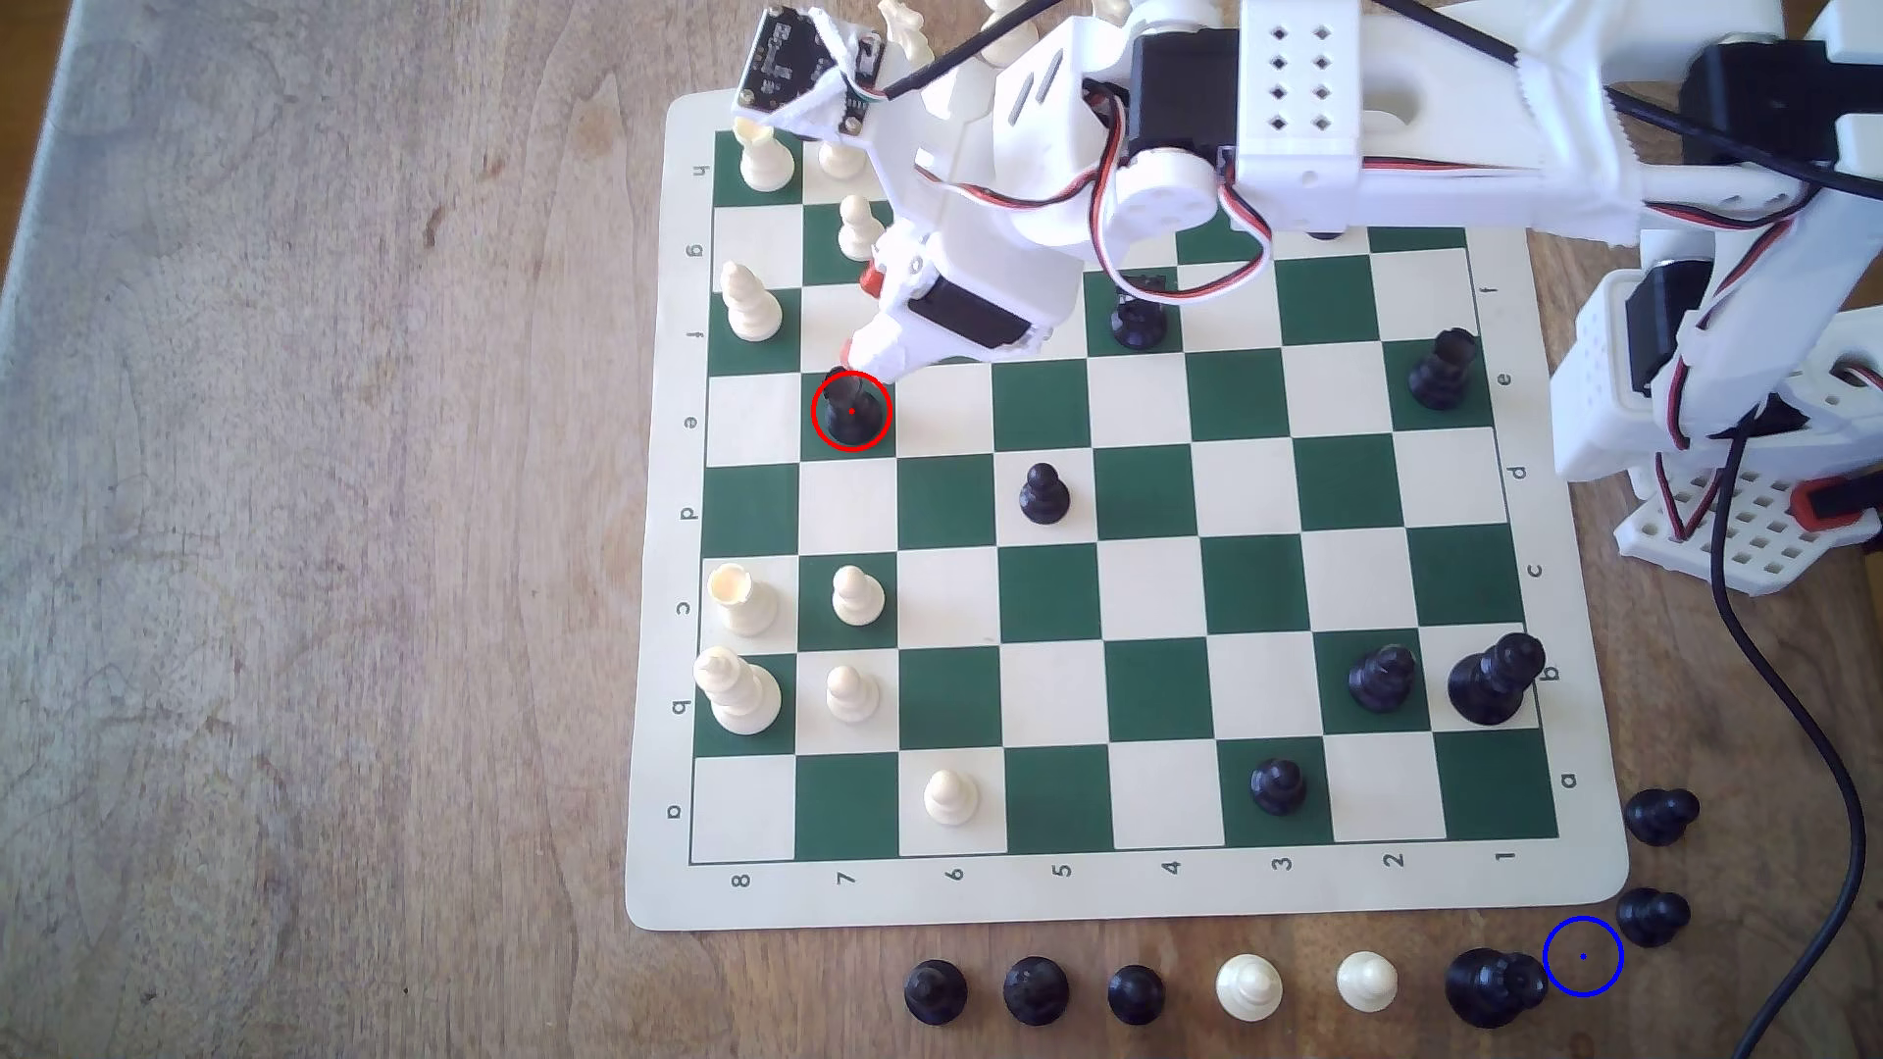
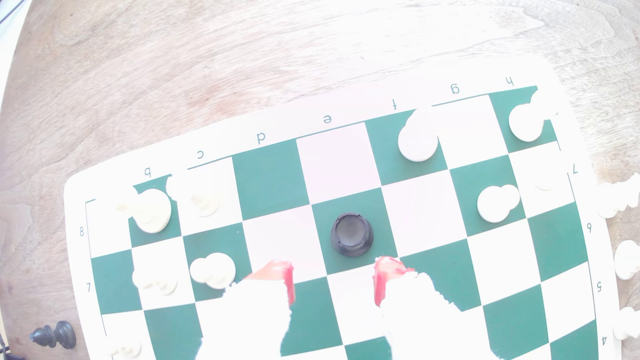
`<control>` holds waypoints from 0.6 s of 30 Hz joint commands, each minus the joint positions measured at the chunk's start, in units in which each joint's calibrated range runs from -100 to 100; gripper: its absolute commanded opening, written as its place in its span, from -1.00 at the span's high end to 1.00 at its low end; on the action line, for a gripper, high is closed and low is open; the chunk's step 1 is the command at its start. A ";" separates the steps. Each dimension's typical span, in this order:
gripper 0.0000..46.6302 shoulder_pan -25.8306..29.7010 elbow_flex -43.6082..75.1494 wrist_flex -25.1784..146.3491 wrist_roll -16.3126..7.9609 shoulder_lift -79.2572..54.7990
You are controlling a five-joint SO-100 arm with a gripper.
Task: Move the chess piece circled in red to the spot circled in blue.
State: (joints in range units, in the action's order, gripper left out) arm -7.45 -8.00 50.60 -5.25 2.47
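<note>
Tool point(image 2: 334, 273) part open, empty — red pads point(image 2: 287, 280) short of black piece point(image 2: 351, 233)

Glossy blk plastic piece point(image 1: 852, 412); matt wood table point(image 1: 306, 509).

Black red-circled piece point(image 1: 852, 410) upright on green e7; blue-circled spot point(image 1: 1582, 956) bare wood.

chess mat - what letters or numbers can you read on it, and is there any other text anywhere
"h g f e d c b a": file letters on the chess mat's border at the exterior view's left, repeated in part on the opposite border.
"8 7 6 5 4 3 2 1": rank numbers on the mat's near border in the exterior view, repeated in part on the opposite border in the wrist view.
The circuit board on the arm: any print is too small to read.
No other text is legible.
</note>
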 commanded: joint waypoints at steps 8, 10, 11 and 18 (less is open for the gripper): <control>0.30 -0.73 9.63 -3.01 -0.39 -8.50; 0.30 -0.80 10.08 -3.18 -0.39 -9.43; 0.30 -1.04 10.17 -3.75 -0.34 -10.28; 0.30 -1.51 10.17 -5.22 -0.39 -12.66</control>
State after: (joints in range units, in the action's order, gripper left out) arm -8.85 -2.85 46.85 -5.49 -11.19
